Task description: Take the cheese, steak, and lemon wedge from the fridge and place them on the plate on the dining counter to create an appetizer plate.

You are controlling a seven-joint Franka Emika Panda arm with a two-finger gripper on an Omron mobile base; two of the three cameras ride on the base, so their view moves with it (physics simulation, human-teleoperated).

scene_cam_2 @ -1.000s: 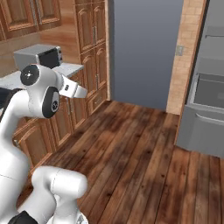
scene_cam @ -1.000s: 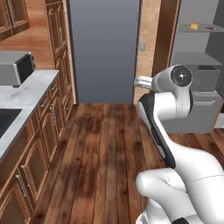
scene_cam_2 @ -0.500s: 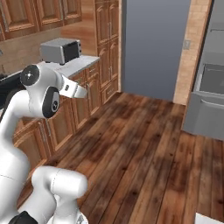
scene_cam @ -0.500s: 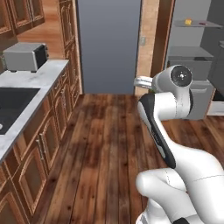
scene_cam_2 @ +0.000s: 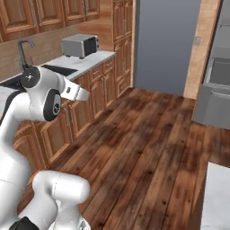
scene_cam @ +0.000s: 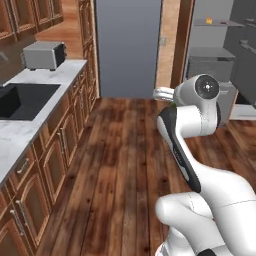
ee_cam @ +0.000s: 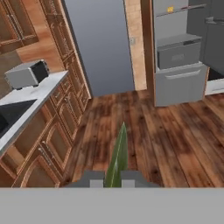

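Right now the claw (ee_cam: 113, 180) is clenched on the lemon wedge (ee_cam: 118, 155): in hand view the thin dark green sliver sticks up from betw. the two finger tips, over the wood floor (ee_cam: 144, 131). In left base view a bit of green shows just below the wrist, by the arm's upper joint.

Fridge (ee_cam: 181, 52) stands open at far right, w/ grey shelves and a grey drawer inside. A small orange-yellow item, prob. the cheese (ee_cam: 170, 9), sits on an upper shelf; too small to be sure. Same spot shows in left base view at (scene_cam: 209, 21).

Bench (scene_cam: 35, 107) runs along the left wall over wood cabinets, w/ a dark sink (scene_cam: 22, 97) set in it and a toaster (scene_cam: 44, 54) at its far end. In right base view a faucet (scene_cam_2: 24, 47) rises behind the arm's shoulder. A tall grey-blue panel (scene_cam: 129, 47) stands at the far wall betw. the cabinets and the fridge.
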